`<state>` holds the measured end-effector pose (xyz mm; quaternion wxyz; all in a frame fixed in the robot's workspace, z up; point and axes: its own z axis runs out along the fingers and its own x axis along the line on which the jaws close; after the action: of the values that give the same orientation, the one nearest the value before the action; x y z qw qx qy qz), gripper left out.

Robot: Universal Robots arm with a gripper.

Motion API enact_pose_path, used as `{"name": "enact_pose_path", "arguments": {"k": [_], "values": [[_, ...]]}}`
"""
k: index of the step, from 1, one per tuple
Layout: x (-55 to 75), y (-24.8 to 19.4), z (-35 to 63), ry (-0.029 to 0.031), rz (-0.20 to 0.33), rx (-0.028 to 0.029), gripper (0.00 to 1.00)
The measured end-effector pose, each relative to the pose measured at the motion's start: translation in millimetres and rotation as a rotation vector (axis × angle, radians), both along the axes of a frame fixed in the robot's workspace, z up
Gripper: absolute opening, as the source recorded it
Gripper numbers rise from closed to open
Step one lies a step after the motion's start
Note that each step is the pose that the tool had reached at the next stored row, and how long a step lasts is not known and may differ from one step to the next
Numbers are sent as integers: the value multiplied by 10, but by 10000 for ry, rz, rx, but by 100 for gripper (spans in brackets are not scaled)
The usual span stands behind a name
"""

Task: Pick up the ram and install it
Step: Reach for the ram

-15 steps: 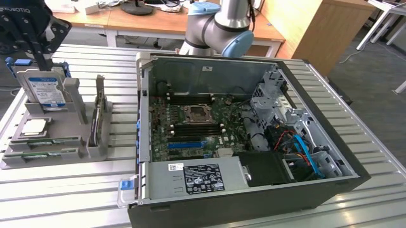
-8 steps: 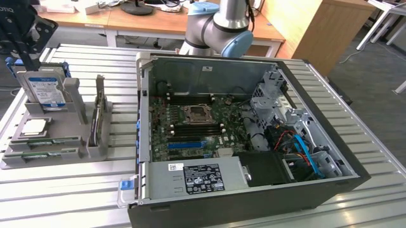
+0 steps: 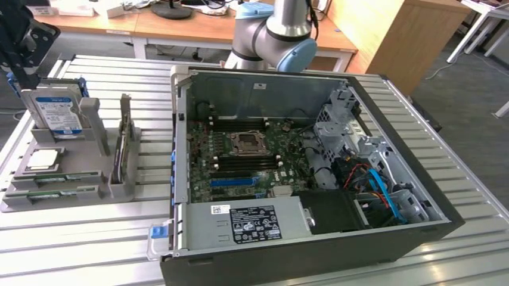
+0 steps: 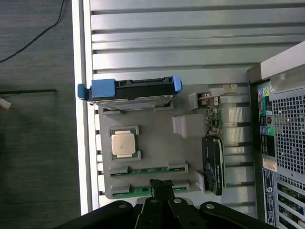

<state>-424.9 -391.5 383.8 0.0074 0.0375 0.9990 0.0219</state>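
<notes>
Task barely begun: the ram [image 3: 68, 177] stands on its long edge in the grey parts holder [image 4: 157, 148], w/ a second stick just beside it, on the slatted surface [image 3: 80, 244] at the exterior view's left of the open PC case [image 3: 433, 229]. The end effector [image 4: 161, 183] hovers over the sticks, clenched, nothing in it. Pick-up & install both left.

Poised with jaws shut, gripper [image 4: 161, 185] over grey holder [image 4: 157, 148] on slatted worktop [image 4: 167, 43]; held in it: ram [image 4: 145, 171], processor [image 4: 123, 144], blue-framed drive [image 4: 128, 89], dark card [image 4: 213, 164] along one edge.
</notes>
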Motion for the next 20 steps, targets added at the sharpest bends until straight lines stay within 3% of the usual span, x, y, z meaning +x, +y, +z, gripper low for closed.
{"name": "enact_pose_path", "arguments": {"k": [6, 15, 20], "values": [[-5, -5, 2, 3, -2, -1, 11], [-16, -98, 1, 1, 0, -1, 11], [-16, -102, 1, 1, 0, -1, 11]]}}
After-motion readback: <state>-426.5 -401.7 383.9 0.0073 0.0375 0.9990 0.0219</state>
